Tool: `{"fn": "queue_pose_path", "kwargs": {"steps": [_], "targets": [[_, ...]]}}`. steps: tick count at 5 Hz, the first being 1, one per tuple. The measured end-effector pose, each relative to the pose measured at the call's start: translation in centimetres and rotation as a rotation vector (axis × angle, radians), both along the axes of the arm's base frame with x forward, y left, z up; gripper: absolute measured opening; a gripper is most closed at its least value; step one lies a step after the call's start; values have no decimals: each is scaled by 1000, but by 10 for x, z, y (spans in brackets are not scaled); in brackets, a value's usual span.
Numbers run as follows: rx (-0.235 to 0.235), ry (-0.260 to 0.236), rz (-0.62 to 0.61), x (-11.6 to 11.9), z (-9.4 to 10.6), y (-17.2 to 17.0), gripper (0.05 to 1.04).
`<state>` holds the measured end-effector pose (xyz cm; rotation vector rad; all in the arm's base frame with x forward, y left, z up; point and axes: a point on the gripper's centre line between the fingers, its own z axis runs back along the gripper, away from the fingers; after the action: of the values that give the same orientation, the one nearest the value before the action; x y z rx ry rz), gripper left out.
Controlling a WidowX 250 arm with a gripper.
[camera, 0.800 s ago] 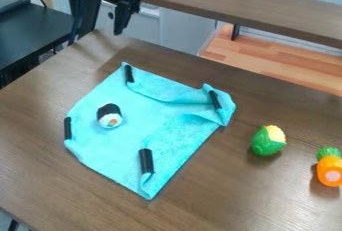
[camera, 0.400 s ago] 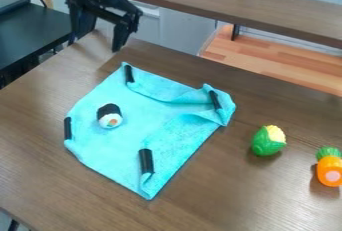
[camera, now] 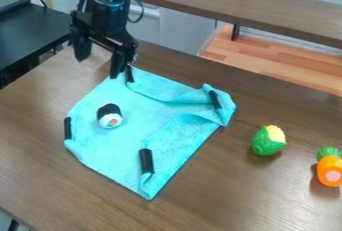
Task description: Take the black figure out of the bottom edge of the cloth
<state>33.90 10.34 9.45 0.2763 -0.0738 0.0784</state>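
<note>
The jaws are standing wide apart and gripping nothing, so the whole removal is seemingly remaining. They are pointing down by the far corner of the cloth, the arm rising above them. Nearer the camera than the jaws, the black-and-white figure, probably the target, is lying on the cloth; farther out, a black tube is resting near its bottom edge.

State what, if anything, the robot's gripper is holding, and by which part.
Nothing is held: the gripper hangs near the top corner of the turquoise cloth, its two fingers apart with nothing between them.
</note>
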Motion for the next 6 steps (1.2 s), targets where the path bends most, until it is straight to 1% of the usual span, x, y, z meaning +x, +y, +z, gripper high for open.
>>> {"fn": "queue_pose_path", "kwargs": {"steps": [1, 2, 3, 4, 5, 6], "targets": [[-81, 3, -80, -7, -12, 1, 1001], [-102, 9, -118, -11, -19, -2, 1001], [-122, 2, -154, -12, -23, -5, 1001], [-99, -14, -179, -13, -32, -4, 1001], [-73, -18, -188, -8, -41, -3, 1001], [-73, 33, -167, -8, -63, -1, 1001]]}}
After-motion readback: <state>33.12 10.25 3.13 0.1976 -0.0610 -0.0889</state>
